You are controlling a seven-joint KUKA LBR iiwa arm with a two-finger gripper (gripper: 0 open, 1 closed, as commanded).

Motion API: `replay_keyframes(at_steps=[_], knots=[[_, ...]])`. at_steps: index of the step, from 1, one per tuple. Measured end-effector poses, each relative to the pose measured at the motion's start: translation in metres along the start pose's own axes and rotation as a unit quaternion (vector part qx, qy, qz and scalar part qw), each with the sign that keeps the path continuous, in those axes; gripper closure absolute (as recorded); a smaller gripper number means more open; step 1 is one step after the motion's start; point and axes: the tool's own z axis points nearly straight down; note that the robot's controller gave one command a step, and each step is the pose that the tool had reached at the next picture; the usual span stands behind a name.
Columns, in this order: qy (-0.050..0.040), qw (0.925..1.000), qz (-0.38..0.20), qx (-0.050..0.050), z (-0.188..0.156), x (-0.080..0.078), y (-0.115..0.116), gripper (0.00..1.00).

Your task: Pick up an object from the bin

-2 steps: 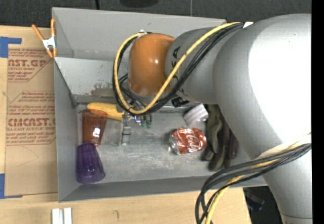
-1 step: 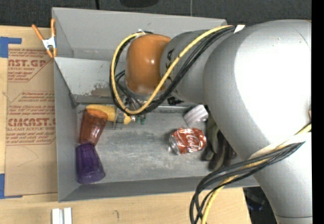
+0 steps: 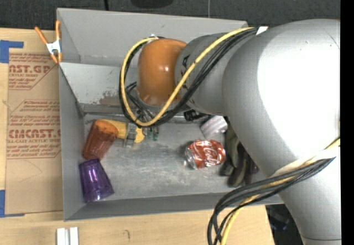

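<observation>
Orange tumbler (image 3: 98, 139): lay tipped on the bin (image 3: 160, 180) floor, long axis slanting up toward the pincer; likeliest pick.
Pincer (image 3: 138, 134): low, just right of the tumbler's upper end; spread or pressed together, could not be told.
Yellow piece (image 3: 121, 127): touching that end.
Purple tumbler (image 3: 95, 180): just below.
Crushed red can (image 3: 206, 154): well right.

Grey arm (image 3: 287, 105) bears orange cover (image 3: 157, 72), apparently yellow cables (image 3: 124, 78).
</observation>
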Motion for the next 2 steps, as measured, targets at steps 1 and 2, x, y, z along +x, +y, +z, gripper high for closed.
replay_keyframes(at_steps=[1, 2], knots=[[0.0079, 0.9997, -0.022, 0.004, -0.012, -0.013, 0.000, 1.00], [0.0081, 1.0000, -0.001, 0.003, -0.124, -0.003, 0.002, 1.00]])
